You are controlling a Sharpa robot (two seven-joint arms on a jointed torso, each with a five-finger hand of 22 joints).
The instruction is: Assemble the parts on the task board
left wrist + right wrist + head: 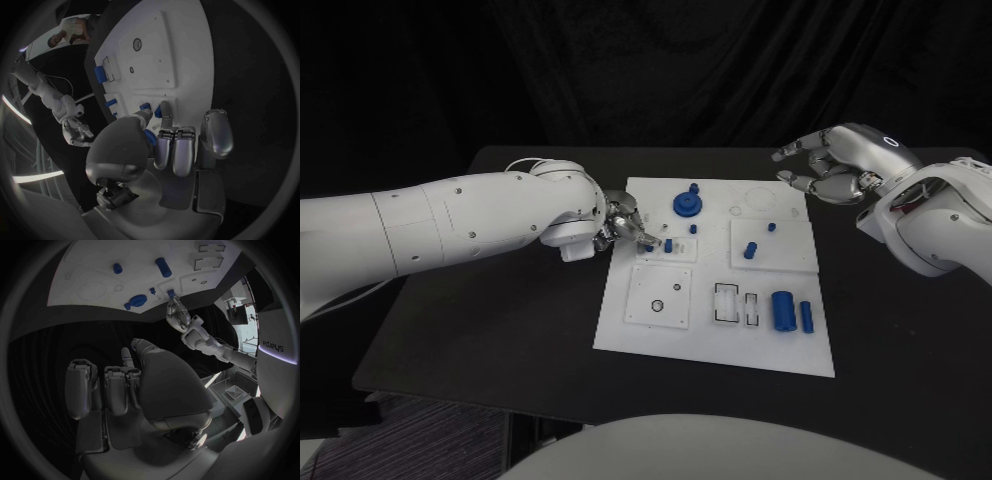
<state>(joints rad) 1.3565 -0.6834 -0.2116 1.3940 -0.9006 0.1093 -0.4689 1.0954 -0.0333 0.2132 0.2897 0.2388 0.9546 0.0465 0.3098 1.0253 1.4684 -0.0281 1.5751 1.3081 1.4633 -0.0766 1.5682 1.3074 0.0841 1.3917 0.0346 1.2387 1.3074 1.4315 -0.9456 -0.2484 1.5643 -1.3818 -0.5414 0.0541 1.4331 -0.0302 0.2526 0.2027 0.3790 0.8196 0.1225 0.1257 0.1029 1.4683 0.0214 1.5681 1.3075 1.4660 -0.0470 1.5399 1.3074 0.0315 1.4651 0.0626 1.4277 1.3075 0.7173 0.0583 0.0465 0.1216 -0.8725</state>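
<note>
Task board (790, 355) is carrying no readable writing while the left hand (620, 225) is pinching a small blue part (150, 138) and the right hand (837, 163) is hovering half-curled, holding nothing.

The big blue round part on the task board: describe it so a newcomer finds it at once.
Start at the white task board in the middle of the black table. Go to its far edge, just right of the left hand. There stands the big blue round part: a wide disc with a stem on top, much broader than the slim blue pegs nearer the robot.
</note>
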